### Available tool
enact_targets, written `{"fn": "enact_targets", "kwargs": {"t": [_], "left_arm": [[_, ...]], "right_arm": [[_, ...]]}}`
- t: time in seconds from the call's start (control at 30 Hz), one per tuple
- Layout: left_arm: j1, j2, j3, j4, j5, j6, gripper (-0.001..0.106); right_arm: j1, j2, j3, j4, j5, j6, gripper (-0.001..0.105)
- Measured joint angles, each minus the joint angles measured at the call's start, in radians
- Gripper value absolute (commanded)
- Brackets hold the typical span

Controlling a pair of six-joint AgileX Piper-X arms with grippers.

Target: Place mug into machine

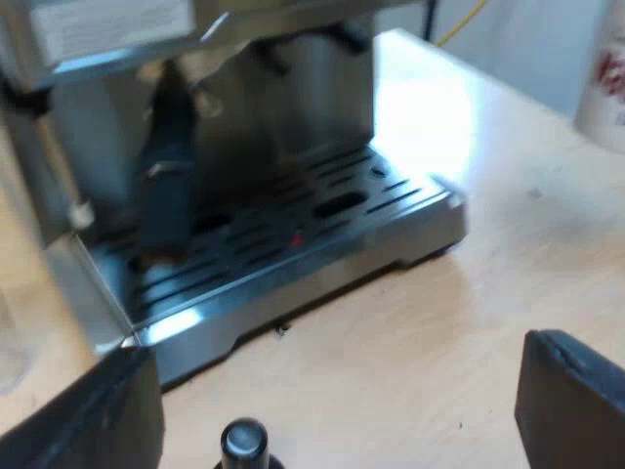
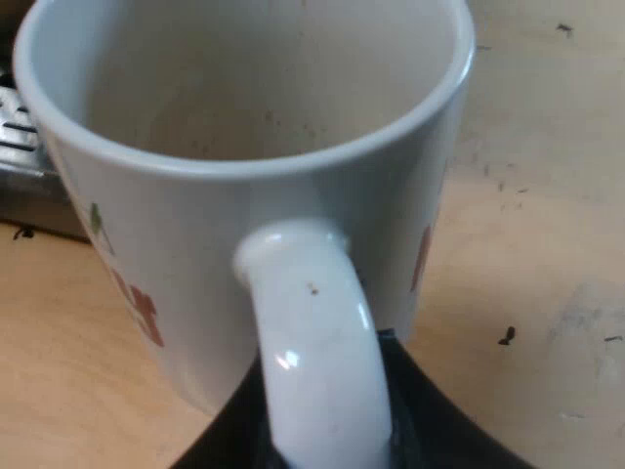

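My right gripper (image 2: 327, 451) is shut on the handle of a white mug (image 2: 244, 225) with red and green print. The mug is upright and holds only a few dark specks. I cannot tell if it rests on the wooden table or hangs just above it. A corner of the espresso machine's drip tray (image 2: 20, 161) shows close beside the mug. In the left wrist view the espresso machine (image 1: 293, 88) faces me with its slotted drip tray (image 1: 293, 244) bare. The holder's dark handle (image 1: 166, 186) sticks out from the machine's front. My left gripper (image 1: 332, 410) is open above the table before the tray.
A tamper with a black knob (image 1: 244, 442) stands on the table between my left fingers (image 1: 571, 391). A white vessel with red print (image 1: 605, 78) shows farther off on the wooden table (image 1: 469, 322); I cannot tell whether it is the same mug.
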Motion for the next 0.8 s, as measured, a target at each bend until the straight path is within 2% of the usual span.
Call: {"fn": "enact_targets", "kwargs": {"t": [0.27, 0.43, 0.63, 0.73, 0.8], "left_arm": [[0.000, 0.000, 0.039, 0.002, -0.020, -0.002, 0.081], [0.000, 0.000, 0.077, -0.073, -0.025, -0.003, 0.081], [0.006, 0.000, 0.111, -0.171, -0.025, -0.003, 0.081], [0.039, 0.000, 0.125, -0.178, -0.025, -0.001, 0.081], [0.077, 0.000, 0.131, -0.178, -0.012, 0.025, 0.081]], "right_arm": [[0.166, 0.022, 0.000, -0.016, 0.079, -0.015, 0.000], [0.332, 0.140, 0.000, -0.125, 0.172, 0.002, 0.000], [0.482, 0.316, 0.000, -0.312, 0.272, 0.082, 0.000], [0.531, 0.406, 0.000, -0.395, 0.307, 0.109, 0.000], [0.561, 0.463, 0.000, -0.474, 0.325, 0.142, 0.000]]}}
